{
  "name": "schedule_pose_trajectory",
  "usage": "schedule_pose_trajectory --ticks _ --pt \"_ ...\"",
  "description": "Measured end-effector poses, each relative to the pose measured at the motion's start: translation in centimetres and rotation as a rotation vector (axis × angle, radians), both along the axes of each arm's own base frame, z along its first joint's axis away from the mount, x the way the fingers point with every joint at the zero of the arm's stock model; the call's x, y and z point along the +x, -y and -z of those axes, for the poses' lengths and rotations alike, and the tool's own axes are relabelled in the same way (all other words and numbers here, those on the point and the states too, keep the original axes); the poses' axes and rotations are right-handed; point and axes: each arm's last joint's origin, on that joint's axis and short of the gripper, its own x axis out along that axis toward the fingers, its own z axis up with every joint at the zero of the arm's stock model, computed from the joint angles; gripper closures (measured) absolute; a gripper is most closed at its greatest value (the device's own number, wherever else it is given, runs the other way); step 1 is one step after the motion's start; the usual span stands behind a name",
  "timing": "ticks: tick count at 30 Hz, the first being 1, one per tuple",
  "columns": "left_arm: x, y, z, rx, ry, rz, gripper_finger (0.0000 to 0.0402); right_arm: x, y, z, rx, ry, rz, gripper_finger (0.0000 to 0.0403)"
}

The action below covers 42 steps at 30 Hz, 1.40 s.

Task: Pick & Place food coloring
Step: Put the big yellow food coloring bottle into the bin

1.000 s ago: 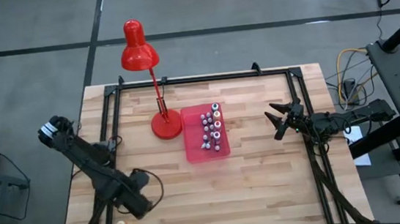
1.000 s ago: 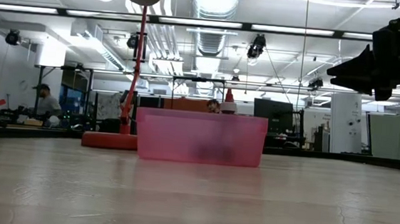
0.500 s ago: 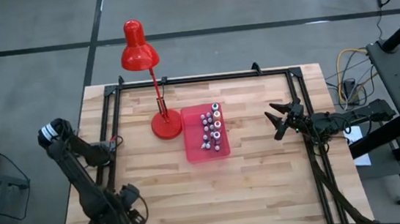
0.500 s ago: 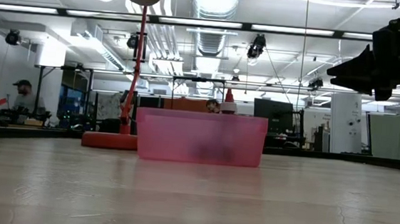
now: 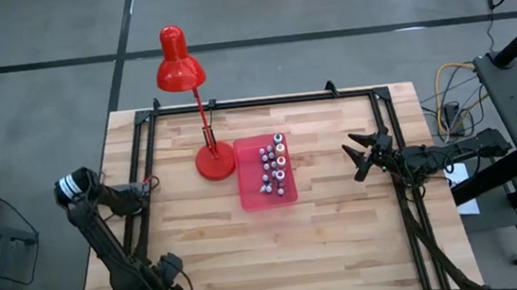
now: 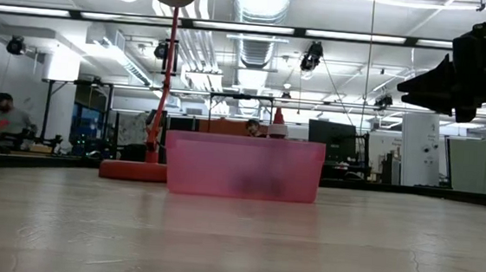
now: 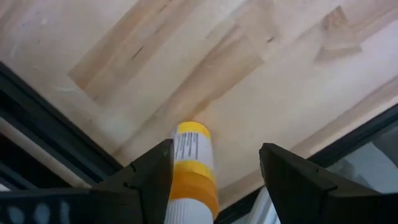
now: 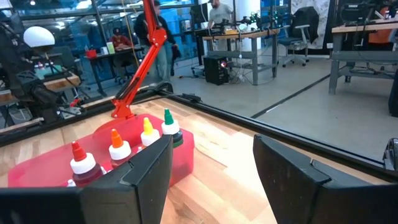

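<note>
— What is the table (image 5: pixel 332 214) looking like?

— It is looking like pale wood, made of smooth strips with a soft shine. A dark frame (image 5: pixel 264 101) that looks like matt metal is running round it.

— And the tray (image 8: pixel 56 165)?

— It is looking like see-through pink plastic, a bit glossy.

— The bottles (image 8: pixel 119 148)?

— They are looking like smooth plastic with shiny little caps. The bottle (image 7: pixel 191 168) by the table corner is wearing a paper label.

— And the lamp (image 5: pixel 182 71)?

— It is shining red and glossy. The fingers (image 7: pixel 298 180) are looking black, matt and smooth.
</note>
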Motion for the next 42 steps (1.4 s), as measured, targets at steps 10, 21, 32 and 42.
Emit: schedule_pose_trajectory --ticks 10,21,32,42 --pt "-0.2 -0.2 0.4 0.048 -0.034 -0.011 0.0193 0.0 0.0 0.0 0.001 0.001 0.000 0.0188" --pt "-1.2 0.3 0.3 0.018 -0.103 0.002 0.0193 0.0 0.0 0.0 0.000 0.000 0.000 0.0188" --pt "-1.4 0.8 0.1 -0.018 -0.130 -0.017 0.0193 0.0 0.0 0.0 0.000 -0.001 0.000 0.0188" --pt "-1.5 0.6 0.5 -0.006 -0.135 -0.011 0.0250 0.0 0.0 0.0 0.000 0.000 0.000 0.0188"
